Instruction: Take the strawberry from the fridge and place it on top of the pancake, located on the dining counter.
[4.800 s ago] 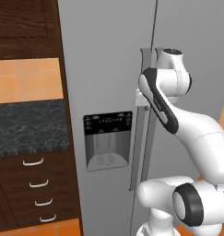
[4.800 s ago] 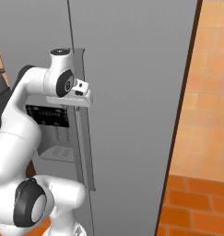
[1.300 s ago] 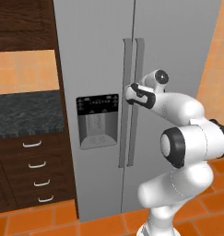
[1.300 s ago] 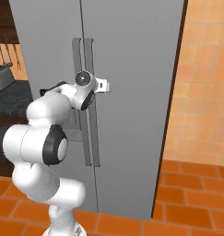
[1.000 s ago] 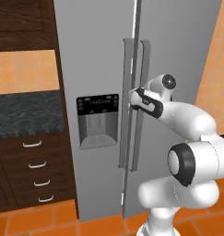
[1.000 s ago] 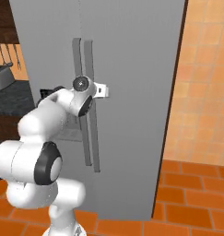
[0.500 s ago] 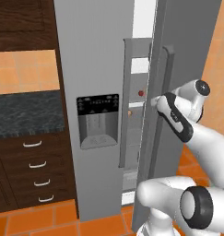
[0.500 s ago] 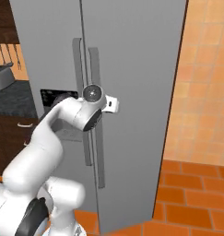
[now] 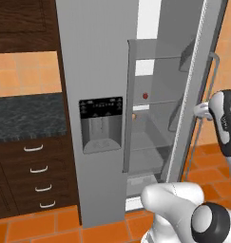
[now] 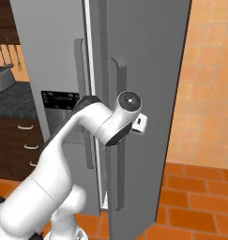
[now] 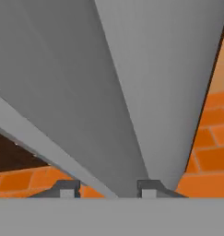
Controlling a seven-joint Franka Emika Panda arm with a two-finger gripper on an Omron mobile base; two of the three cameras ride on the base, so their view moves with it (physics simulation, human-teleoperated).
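Note:
The grey fridge (image 9: 95,57) stands with its right door (image 10: 148,70) swung partly open. On a grey shelf inside sits the tiny red strawberry (image 9: 145,95), and a small tan-orange lump (image 9: 134,115) lies one shelf lower. My gripper (image 11: 108,189) is shut around the open door's long vertical handle (image 10: 119,84), which runs as a pale band between the two fingertips (image 11: 67,188). In the left base view my hand (image 9: 202,110) is at the outer side of that door, well to the right of the strawberry. The pancake and the dining counter are out of view.
The black dispenser panel (image 9: 100,107) is on the shut left door. Left of the fridge are dark wood drawers (image 9: 36,175) under a black stone top (image 9: 26,121). A grey pot (image 10: 3,77) sits on that top. Orange tiled floor (image 10: 200,201) lies to the right.
The right fridge door has swung open, pulled by my hand on its handle. My arm has moved right and back, and the shelves and the strawberry have come into sight.

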